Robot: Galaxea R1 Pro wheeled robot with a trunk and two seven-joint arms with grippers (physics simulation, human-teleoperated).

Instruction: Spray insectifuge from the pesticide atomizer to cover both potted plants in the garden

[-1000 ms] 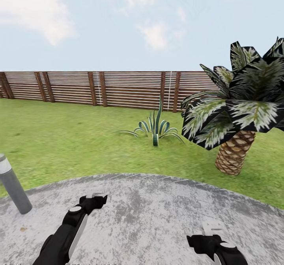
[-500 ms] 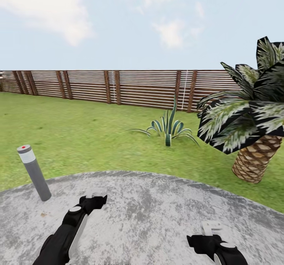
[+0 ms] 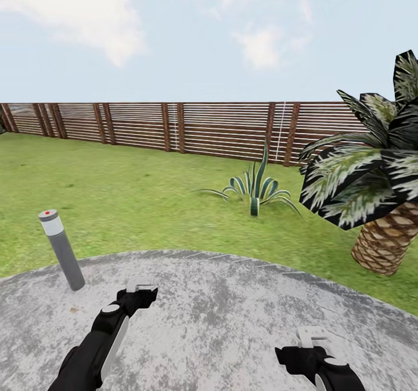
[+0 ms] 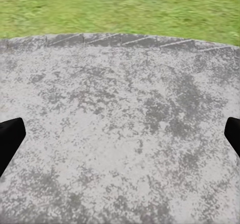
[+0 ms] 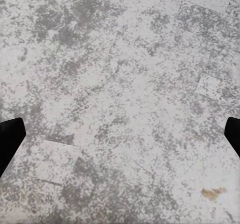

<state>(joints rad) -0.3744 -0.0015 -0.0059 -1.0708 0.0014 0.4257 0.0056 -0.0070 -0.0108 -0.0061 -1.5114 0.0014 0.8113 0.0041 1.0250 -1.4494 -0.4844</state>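
both arms low over the grey paving (image 3: pixel 232 315)
left fingers (image 4: pixel 10 139) and right fingers (image 5: pixel 10 139) spread wide, holding nothing, paving between them.

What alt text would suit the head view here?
Both grippers, left gripper and right gripper, hang empty over grey paving. Beyond lie lawn, a grey bollard, a spiky striped plant, a palm and a wooden fence.

Simulated outdoor garden: green lawn (image 3: pixel 116 205) beyond grey paving (image 3: pixel 232 309), closed behind by a slatted wooden fence (image 3: pixel 174 126); palm (image 3: pixel 377 193), probably ornamental, beside it.
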